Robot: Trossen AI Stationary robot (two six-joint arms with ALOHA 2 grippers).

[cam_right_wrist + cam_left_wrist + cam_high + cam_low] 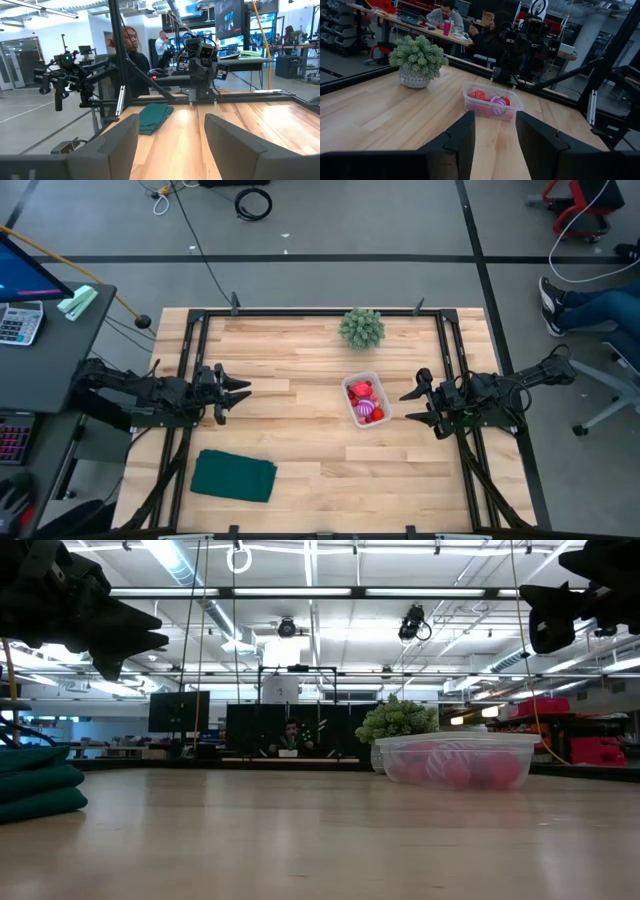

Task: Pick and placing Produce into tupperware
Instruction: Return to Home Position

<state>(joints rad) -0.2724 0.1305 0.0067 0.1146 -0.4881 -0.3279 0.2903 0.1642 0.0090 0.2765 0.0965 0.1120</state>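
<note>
Between the two sets of fingers, just ahead of the right ones and well apart from the left ones, a small clear plastic rectangular tub point(347, 392) with rounded corners is set on the light wooden surface point(300, 440). Inside it, several small red toy produce pieces point(360, 392) are gathered, and a purple-striped toy ball point(367, 413) is lodged among them.

The left gripper point(243, 392) is held above the left edge of the surface and is pointed toward the tub. Its fingers point(460, 145) are spread apart, and nothing is gripped between them. The right gripper point(408, 408) is held at the opposite edge, facing the left one. Its fingers point(120, 145) are likewise parted and empty.

Past the left fingers, the tub is seen almost straight ahead. A dark green folded cloth point(234, 476) is laid flat on the surface, near the left fingers and off to one side of them, well apart from the right fingers. A green bushy plant in a pale pot point(361, 327) is stood on the other side of the line between the two sets of fingers. It is placed near the tub but apart from it, closer to the right fingers than to the left.

Beyond the surface, two seated people point(444, 14) are glimpsed past the left fingers, and a person in dark clothing point(129, 52) is seen past the right fingers.
</note>
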